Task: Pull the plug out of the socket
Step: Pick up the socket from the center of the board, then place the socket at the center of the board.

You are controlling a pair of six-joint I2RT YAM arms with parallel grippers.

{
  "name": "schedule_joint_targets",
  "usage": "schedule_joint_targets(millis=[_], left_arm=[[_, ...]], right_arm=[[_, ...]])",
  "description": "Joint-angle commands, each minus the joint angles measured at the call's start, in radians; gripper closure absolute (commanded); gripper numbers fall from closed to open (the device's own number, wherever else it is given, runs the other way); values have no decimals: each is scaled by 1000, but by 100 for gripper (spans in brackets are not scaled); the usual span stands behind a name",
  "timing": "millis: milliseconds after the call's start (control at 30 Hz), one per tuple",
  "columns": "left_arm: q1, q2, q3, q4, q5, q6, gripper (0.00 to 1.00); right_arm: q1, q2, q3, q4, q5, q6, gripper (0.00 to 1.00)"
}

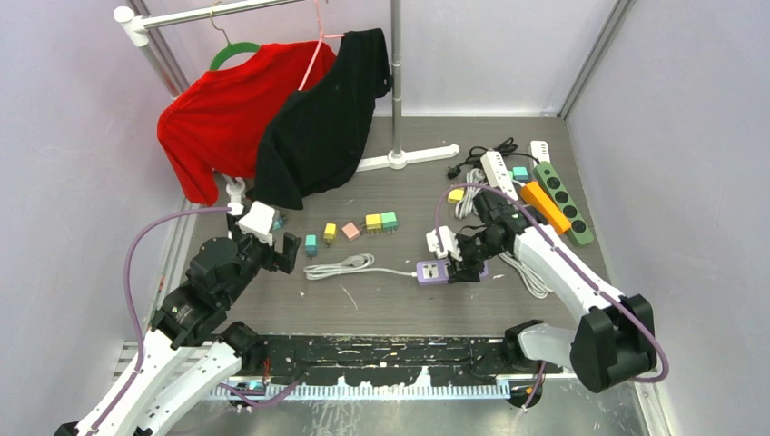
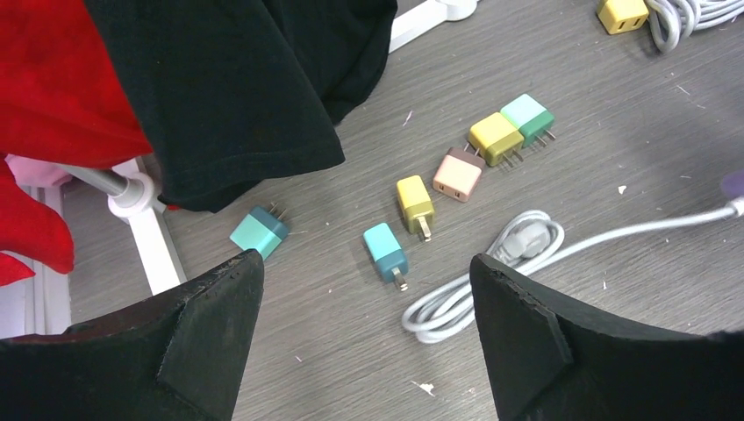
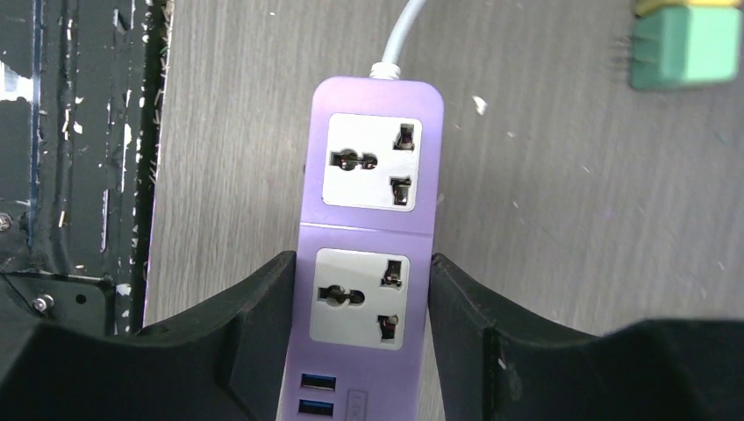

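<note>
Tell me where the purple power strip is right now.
In the top view the purple power strip is held up off the table just right of centre, clamped between the fingers of the right claw, with its white cord coiled to its left.

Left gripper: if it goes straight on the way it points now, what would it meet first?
Probably the teal plug beside the coiled white cable, lying on the table ahead between the open fingers of the left gripper. Depth is unclear; bare table may come first.
</note>
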Motion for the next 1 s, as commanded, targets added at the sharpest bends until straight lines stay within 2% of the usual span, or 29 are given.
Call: schedule_joint_targets(millis=[0,233,500,767,967], left_arm=[[-3,-9,0,63,-17,19,13],[-3,-17,-1,67,-8,16,13],[-3,-38,-5,73,-1,15,13],[-2,-53,-7,77,14,13,13],[-3,-54,-7,78,22,12,13]], right_arm=[[-111,-72,74,-83,-68,-22,99],[-299,-156,106,-95,-49,17,99],[-449,-204,140,-35,23,115,99],[-516,-188,131,215,172,335,99],[-525,-95,154,403,269,464,99]])
